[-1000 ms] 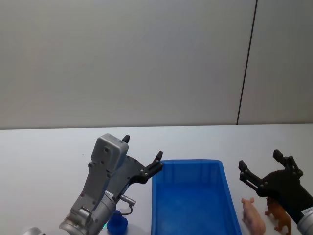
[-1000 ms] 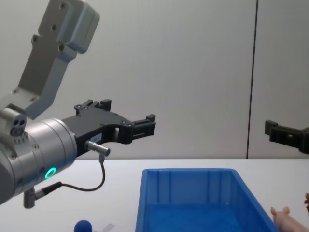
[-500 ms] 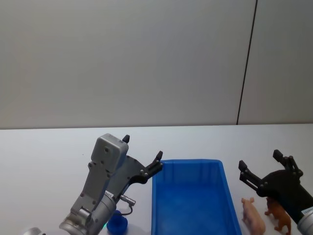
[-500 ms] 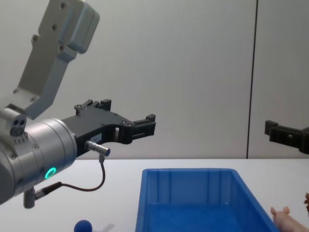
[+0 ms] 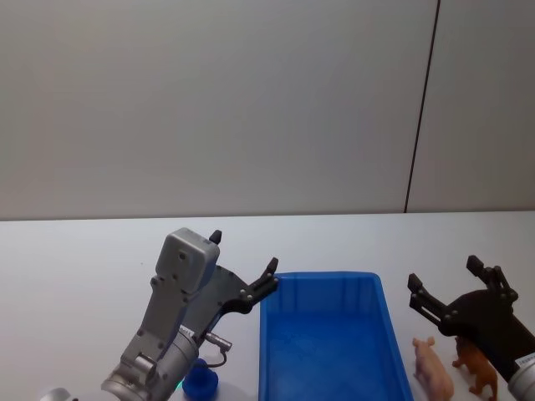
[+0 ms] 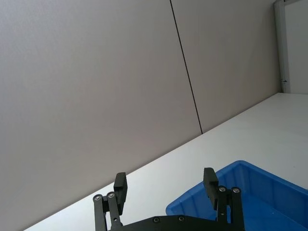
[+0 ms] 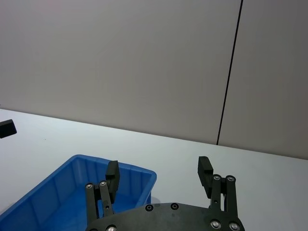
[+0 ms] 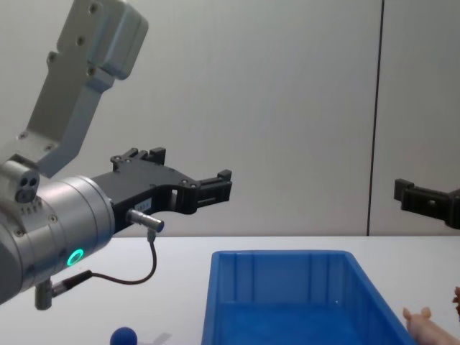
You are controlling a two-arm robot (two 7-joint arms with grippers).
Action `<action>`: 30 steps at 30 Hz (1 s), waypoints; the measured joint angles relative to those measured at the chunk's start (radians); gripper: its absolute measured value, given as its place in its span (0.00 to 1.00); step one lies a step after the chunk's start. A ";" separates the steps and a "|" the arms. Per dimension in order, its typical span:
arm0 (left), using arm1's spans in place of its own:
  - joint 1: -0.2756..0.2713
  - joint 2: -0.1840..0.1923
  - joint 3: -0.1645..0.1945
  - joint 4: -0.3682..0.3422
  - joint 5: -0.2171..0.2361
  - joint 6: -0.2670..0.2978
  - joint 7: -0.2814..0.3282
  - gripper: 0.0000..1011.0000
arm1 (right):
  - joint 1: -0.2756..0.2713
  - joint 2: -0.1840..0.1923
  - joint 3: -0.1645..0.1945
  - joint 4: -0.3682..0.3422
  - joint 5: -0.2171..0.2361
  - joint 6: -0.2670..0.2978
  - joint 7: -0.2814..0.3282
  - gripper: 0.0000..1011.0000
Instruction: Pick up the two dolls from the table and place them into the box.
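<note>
**Q:** Where are the dolls?
**A:** Both are on the worktop (image 5: 84, 259), lower right of the head view, outside the box (image 5: 324, 276). The pink doll (image 5: 435, 372) is just right of the box's right wall, with a narrow strip of worktop between them. The brown doll (image 5: 478, 374) is just right of the pink one, partly hidden by the right arm's black hand.

**Q:** Long axis of the pink doll?
**A:** Roughly up-down in the frame, snout toward the top, near parallel to the box wall.

**Q:** Fingers?
**A:** The right fingers (image 5: 420, 296) are spread wide with nothing between them. In the head view they sit just above the dolls, tips pointing to the upper left. In the chest view they enter at the right edge, well above the box rim. The left fingers (image 5: 264, 278) are also spread and empty, raised by the box's upper left corner.

**Q:** Which arm is nearer?
**A:** The right. The whole box stands between the left fingers and the dolls.

**Q:** What does the coming move turn on?
**A:** My judgement is that the dolls lie below the right fingertips and back toward the lower edge of the frame. That arm would have to draw back and descend. Its two fingers line up left-right in the frame, across the pink doll's long axis, so little wrist turn looks necessary.
</note>
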 joint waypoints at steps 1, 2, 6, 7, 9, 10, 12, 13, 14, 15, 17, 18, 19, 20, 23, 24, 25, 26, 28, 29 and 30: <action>0.000 0.000 0.000 0.000 0.000 0.000 0.000 0.99 | 0.000 0.000 0.000 0.000 0.000 0.000 0.000 0.99; 0.000 0.000 0.000 0.000 0.000 0.000 0.000 0.99 | 0.000 0.000 0.000 0.000 0.000 0.000 0.000 0.99; 0.000 0.000 0.000 0.000 0.000 0.000 0.000 0.99 | 0.000 0.000 0.000 0.000 0.000 0.000 0.000 0.99; 0.000 0.000 0.000 0.000 0.000 0.000 0.000 0.99 | -0.001 0.000 0.000 -0.001 0.000 0.001 -0.001 0.99; 0.000 0.000 0.000 0.000 0.000 0.000 0.000 0.99 | -0.001 -0.001 0.001 -0.002 -0.001 0.002 -0.003 0.99; 0.000 0.000 0.000 0.000 0.000 0.000 0.000 0.99 | -0.002 -0.001 0.001 -0.003 -0.001 0.004 -0.005 0.99; 0.000 0.000 0.000 0.000 0.000 0.000 0.000 0.99 | -0.005 -0.001 0.001 -0.006 -0.001 0.011 -0.010 0.99; 0.000 0.000 0.000 0.000 0.000 0.000 0.000 0.99 | -0.007 0.000 0.002 -0.009 -0.001 0.020 -0.016 0.99; 0.000 0.000 0.000 0.000 0.000 0.000 0.000 0.99 | -0.008 0.000 0.002 -0.010 -0.001 0.024 -0.018 0.99; 0.000 0.000 0.000 0.000 0.000 0.000 0.000 0.99 | -0.009 0.001 0.003 -0.012 -0.001 0.028 -0.020 0.99; 0.000 0.000 0.000 0.000 0.000 0.000 0.000 0.99 | -0.015 0.003 0.005 -0.017 -0.001 0.044 -0.029 0.99; 0.000 0.000 0.000 0.000 0.000 0.000 0.000 0.99 | -0.017 0.004 0.006 -0.019 -0.001 0.049 -0.031 0.99; 0.000 0.000 0.000 0.000 0.000 0.000 0.000 0.99 | -0.018 0.005 0.006 -0.021 0.000 0.054 -0.034 0.99; 0.000 0.000 0.000 0.000 0.000 0.000 0.000 0.99 | -0.023 0.008 0.008 -0.025 0.000 0.065 -0.040 0.99; 0.000 0.000 0.000 0.000 0.000 0.000 0.000 0.99 | -0.032 0.014 0.012 -0.032 0.003 0.090 -0.054 0.99; 0.000 0.000 0.000 0.000 0.000 0.000 0.000 0.99 | -0.035 0.016 0.014 -0.035 0.004 0.097 -0.057 0.99; 0.000 0.000 0.000 0.000 0.000 0.000 0.000 0.99 | -0.037 0.018 0.015 -0.037 0.004 0.101 -0.061 0.99; 0.000 0.000 0.000 0.000 0.000 0.000 0.000 0.99 | -0.040 0.020 0.016 -0.039 0.005 0.108 -0.065 0.99; 0.000 0.000 0.000 0.000 0.000 0.000 0.000 0.99 | -0.048 0.026 0.021 -0.045 0.007 0.124 -0.075 0.99; 0.000 0.000 0.000 0.000 0.000 0.000 0.000 0.99 | -0.053 0.030 0.024 -0.048 0.008 0.133 -0.082 0.99; 0.000 0.000 0.000 0.000 0.000 0.000 0.000 0.99 | -0.056 0.032 0.025 -0.049 0.008 0.140 -0.086 0.99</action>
